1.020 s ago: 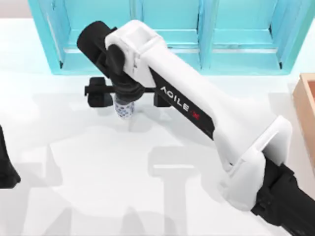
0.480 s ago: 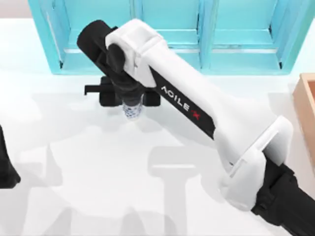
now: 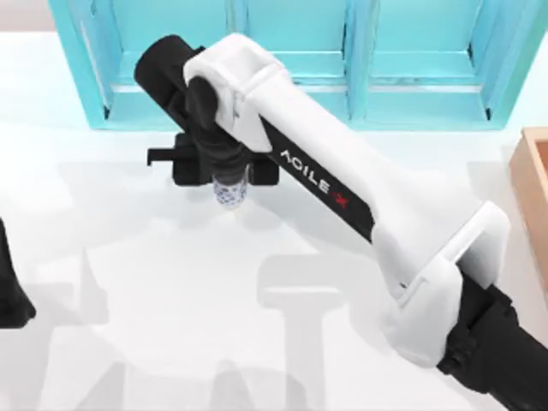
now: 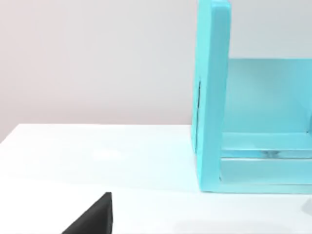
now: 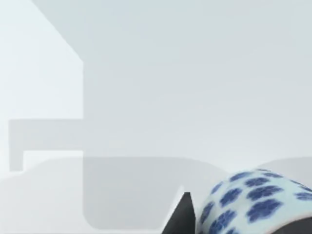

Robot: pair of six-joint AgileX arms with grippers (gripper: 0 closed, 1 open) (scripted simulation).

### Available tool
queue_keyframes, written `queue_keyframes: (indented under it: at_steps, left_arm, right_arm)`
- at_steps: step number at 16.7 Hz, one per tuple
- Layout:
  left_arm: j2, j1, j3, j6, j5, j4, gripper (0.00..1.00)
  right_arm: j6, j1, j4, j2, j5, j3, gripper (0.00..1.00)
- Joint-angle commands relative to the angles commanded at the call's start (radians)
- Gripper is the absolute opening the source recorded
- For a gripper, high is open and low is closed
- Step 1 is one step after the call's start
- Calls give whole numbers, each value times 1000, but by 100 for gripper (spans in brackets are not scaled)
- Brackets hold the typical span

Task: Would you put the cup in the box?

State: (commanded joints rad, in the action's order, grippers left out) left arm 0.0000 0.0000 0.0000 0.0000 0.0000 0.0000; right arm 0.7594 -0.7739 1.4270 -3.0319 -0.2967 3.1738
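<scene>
Cup (image 3: pixel 230 193) held in the right gripper (image 3: pixel 228 171), just in front of the teal shelf unit (image 3: pixel 291 60), toward eleven o'clock on the white table (image 3: pixel 154 282).

Largest is the shelf unit along the twelve o'clock edge, three open bays side by side. The right arm (image 3: pixel 360 197) reaches in from five o'clock, its black fingers (image 3: pixel 190 167) clamped on either side of the small blue-flowered cup, close under the shelf's front. The tan wooden box (image 3: pixel 533 197) sits at three o'clock, well apart from the cup. The left arm (image 3: pixel 10 291) rests at the nine o'clock edge; whether its fingers are spread or closed, I cannot tell. The right wrist view catches the cup (image 5: pixel 253 202) beside a dark finger (image 5: pixel 181 214).
</scene>
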Motion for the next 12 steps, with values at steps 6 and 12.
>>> queue_keyframes:
  at_steps: [6,12]
  left_arm:
    - [0,0,0,0,0,0,100]
    - [0,0,0,0,0,0,100]
  right_arm:
    - [-20,6,-8,30,13,-29,0]
    - [-228,154,-92,361,125,-363,0]
